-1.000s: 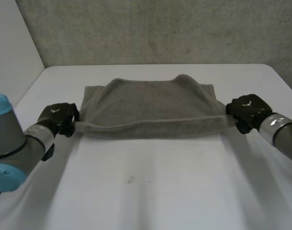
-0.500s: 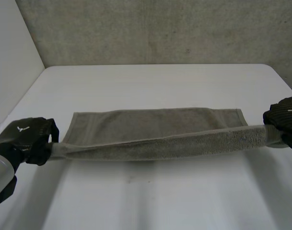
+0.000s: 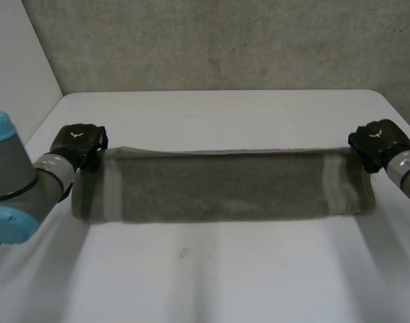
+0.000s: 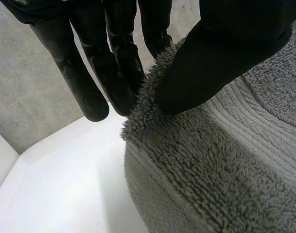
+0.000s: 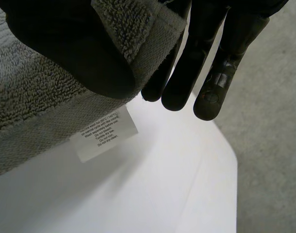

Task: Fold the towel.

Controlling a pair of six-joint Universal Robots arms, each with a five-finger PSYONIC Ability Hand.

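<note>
Nearest lies the bare front of the white table (image 3: pixel 205 282), and behind it the grey towel (image 3: pixel 218 185) is stretched as a long, wide band between the two hands, a white care label (image 5: pixel 105 133) dangling just below its right corner. The left hand (image 3: pixel 78 142) pinches the towel's upper left corner between its thumb (image 4: pixel 220 58) and straight fingers (image 4: pixel 84 82), and the right hand (image 3: pixel 378 140) clamps the upper right corner in the same way. Beyond them the table runs back to a grey wall (image 3: pixel 225 40).
</note>
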